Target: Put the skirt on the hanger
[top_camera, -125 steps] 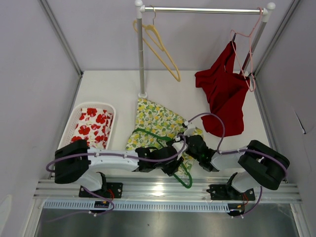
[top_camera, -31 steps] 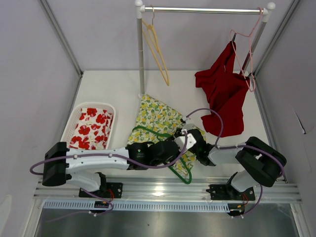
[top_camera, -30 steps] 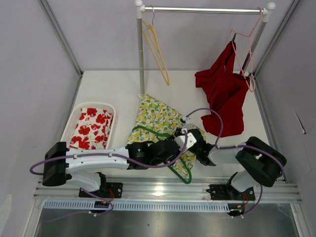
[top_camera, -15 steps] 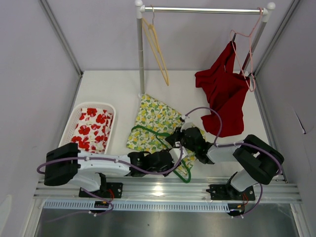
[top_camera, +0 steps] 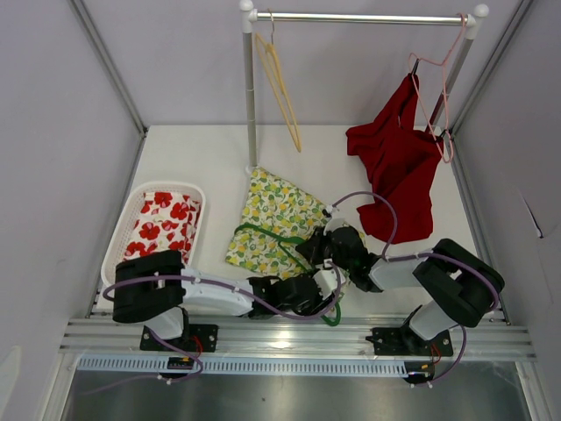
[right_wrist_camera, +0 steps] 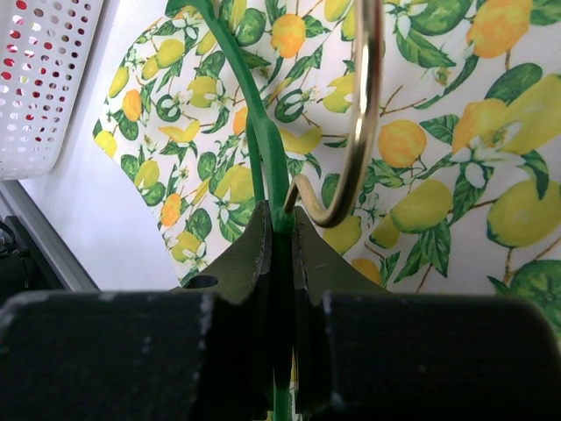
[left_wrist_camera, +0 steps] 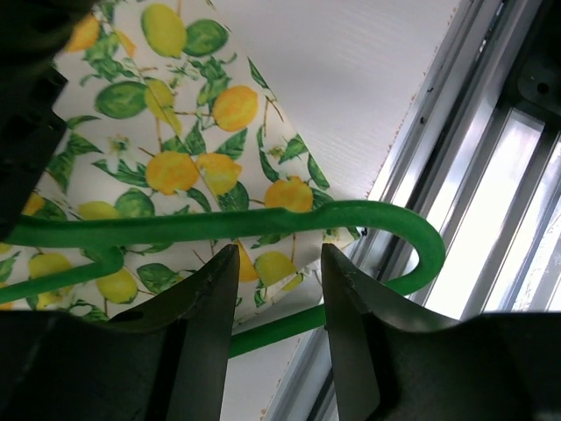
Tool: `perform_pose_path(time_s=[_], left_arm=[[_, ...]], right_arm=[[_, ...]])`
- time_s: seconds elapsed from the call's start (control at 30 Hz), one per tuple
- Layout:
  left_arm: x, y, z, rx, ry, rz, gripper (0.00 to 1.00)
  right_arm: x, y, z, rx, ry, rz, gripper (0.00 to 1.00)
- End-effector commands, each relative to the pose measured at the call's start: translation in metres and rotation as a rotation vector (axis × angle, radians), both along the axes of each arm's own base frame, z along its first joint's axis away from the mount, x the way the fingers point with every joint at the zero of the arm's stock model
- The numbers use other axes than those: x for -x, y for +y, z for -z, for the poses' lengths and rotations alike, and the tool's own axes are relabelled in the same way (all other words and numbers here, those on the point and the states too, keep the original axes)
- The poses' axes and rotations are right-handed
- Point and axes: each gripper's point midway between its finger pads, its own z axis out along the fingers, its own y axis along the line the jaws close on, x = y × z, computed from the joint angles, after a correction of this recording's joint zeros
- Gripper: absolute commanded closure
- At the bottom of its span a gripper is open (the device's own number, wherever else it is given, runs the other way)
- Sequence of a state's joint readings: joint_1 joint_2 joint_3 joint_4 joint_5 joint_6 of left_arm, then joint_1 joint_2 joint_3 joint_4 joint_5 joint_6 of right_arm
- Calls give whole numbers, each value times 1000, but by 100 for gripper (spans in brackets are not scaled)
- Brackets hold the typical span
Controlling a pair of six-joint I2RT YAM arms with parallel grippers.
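While the right gripper [right_wrist_camera: 280, 230] pinches the green hanger [right_wrist_camera: 267, 167] and the left gripper [left_wrist_camera: 279, 263] hangs spread, the hanger could twist loose and drag the skirt [top_camera: 276, 215], lying in the middle of the table [top_camera: 193, 158], askew.

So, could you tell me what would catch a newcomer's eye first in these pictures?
The lemon-print skirt spread in the middle of the table stands out first, with a green hanger lying partly over it. The right gripper is shut on that hanger, while the left gripper stands open at its rounded end by the table's near edge. At the back right, a red garment hangs from the clothes rail.
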State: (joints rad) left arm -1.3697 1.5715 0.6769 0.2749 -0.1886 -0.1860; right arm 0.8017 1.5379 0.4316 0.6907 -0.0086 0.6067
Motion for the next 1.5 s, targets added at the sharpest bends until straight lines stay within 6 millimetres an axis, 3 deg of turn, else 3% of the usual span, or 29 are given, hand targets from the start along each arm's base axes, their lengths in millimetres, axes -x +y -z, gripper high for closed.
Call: perform_pose_path(time_s=[0.0,0.33,0.4,0.67,0.83,0.87,1.0,1.1,1.23,1.37,1.47], left_arm=[[2,-22,-17,98,-3,-2,51],[7,-34,2,74,-26,-24,47],[10,-32,13,36,-39,-18,47],[15,-34,26,-41,-82,-10,47],[12,-27,37,-84,-92,-40,60],[12,-26,38,-88,-95,-45,70],[8,-21,41,-113,-111,-59,88],[5,-19,35,-115,-127,-68,100],[1,-21,14,-94,-155,-67,100],[-3,-27,-23,-53,-180,-55,100],[-9,-26,-36,-56,-191,-47,100]], right_arm=[[33,-52,72,270,164,-3,100],[35,-54,76,271,171,0,100],[35,-54,76,271,169,-1,100],[34,-53,74,265,166,1,100],[38,-50,72,249,172,-24,100],[39,-50,72,248,173,-23,100],[38,-50,72,244,175,-21,100],[38,-49,71,243,175,-22,100],[37,-51,72,252,174,-14,100],[35,-50,72,262,173,-15,100],[33,-48,71,268,171,-17,100]])
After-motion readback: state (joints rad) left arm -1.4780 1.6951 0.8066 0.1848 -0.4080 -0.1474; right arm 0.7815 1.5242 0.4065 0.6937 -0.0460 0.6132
